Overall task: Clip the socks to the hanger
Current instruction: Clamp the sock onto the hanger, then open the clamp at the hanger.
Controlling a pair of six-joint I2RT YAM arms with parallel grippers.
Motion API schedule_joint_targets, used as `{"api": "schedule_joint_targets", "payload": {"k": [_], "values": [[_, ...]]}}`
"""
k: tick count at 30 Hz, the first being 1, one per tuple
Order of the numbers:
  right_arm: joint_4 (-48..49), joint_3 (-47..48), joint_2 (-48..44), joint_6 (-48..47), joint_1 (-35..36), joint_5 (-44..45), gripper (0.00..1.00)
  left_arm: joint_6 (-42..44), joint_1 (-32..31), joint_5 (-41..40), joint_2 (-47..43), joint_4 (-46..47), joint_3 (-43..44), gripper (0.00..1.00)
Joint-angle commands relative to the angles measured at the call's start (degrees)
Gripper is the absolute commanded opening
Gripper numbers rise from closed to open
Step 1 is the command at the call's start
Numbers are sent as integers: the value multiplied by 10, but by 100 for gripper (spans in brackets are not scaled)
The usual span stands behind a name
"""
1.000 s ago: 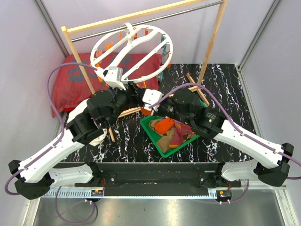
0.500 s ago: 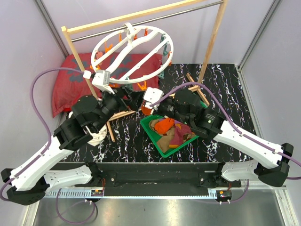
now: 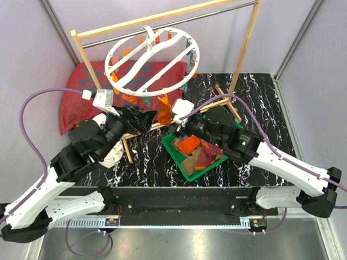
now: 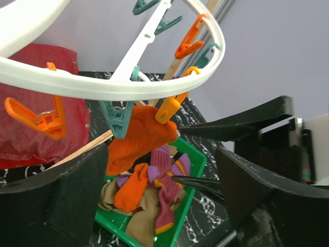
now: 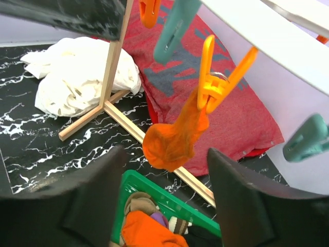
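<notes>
The white ring hanger (image 3: 153, 58) hangs from the rack bar. One orange sock (image 3: 164, 112) dangles from an orange clip (image 5: 218, 88) on its near rim. My left gripper (image 3: 142, 120) is open just left of this sock (image 4: 140, 138), touching nothing. My right gripper (image 3: 175, 124) is open just below and right of the sock (image 5: 174, 138), its fingers apart on either side with nothing between them. More socks lie in the green tray (image 3: 187, 172): an orange one (image 3: 190, 144), a purple striped one (image 4: 167, 190) and a tan one (image 3: 191, 162).
The wooden rack's posts (image 3: 245, 46) and base bars (image 5: 105, 108) stand around the hanger. A red cushion (image 3: 76, 100) lies at the back left, with a white cloth (image 5: 82, 77) beside it. Free teal and orange clips (image 4: 38, 118) hang along the ring.
The left gripper opened and drew back leftward from the hanger's rim. The right gripper opened and let go of the orange sock, which now hangs from the clip.
</notes>
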Motion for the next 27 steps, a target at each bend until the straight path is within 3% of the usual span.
{"api": "schedule_joint_targets", "payload": {"k": [1, 4, 9, 14, 21, 27], "values": [[39, -21, -37, 49, 5, 24, 77, 26, 1, -28, 15, 16, -8, 82], [43, -46, -57, 77, 4, 27, 87, 43, 2, -39, 17, 40, -19, 69], [52, -101, -91, 116, 5, 27, 93, 47, 56, 14, 5, 78, -40, 65], [63, -154, -131, 149, 4, 18, 100, 47, 135, 124, -5, 107, -63, 68], [73, -199, -168, 180, 4, 13, 100, 64, 192, 250, -4, 160, -83, 76], [77, -228, -189, 202, 4, -4, 100, 62, 229, 283, 7, 189, -89, 76]]}}
